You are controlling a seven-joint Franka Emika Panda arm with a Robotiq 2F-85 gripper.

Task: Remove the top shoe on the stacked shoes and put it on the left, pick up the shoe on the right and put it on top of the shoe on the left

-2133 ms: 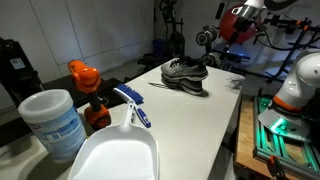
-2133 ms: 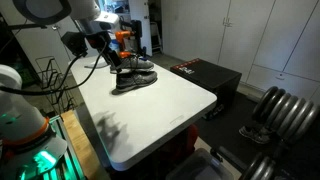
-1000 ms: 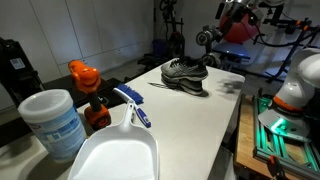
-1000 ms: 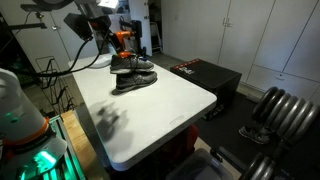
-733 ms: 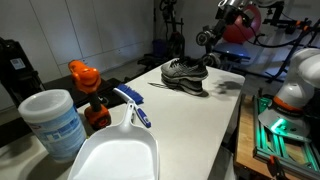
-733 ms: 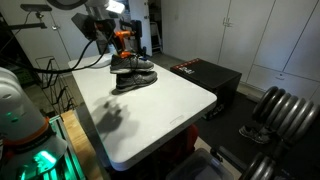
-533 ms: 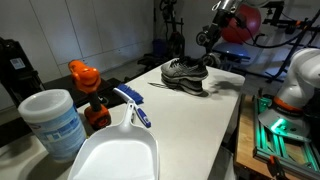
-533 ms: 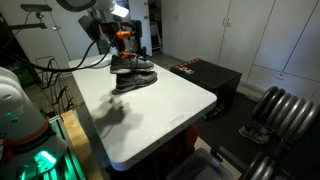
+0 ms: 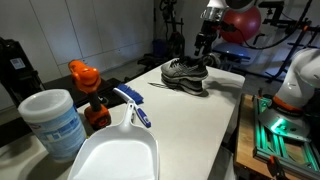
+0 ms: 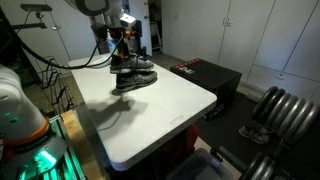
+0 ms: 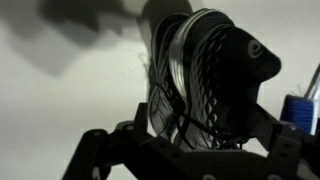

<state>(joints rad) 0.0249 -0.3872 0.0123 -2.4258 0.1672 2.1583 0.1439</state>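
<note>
Stacked shoes (image 9: 186, 74) sit on the white table (image 9: 205, 125) in both exterior views, gripper (image 9: 203, 50) just above them. The wrist view shows the fingers (image 11: 95, 150): spread wide, top shoe (image 11: 210, 70) centred between them, not gripped.

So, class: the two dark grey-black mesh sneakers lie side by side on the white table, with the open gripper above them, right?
No: the dark grey-black mesh sneakers are stacked one on the other, as both exterior views show. They do sit on the white table, with the open gripper above them.
</note>
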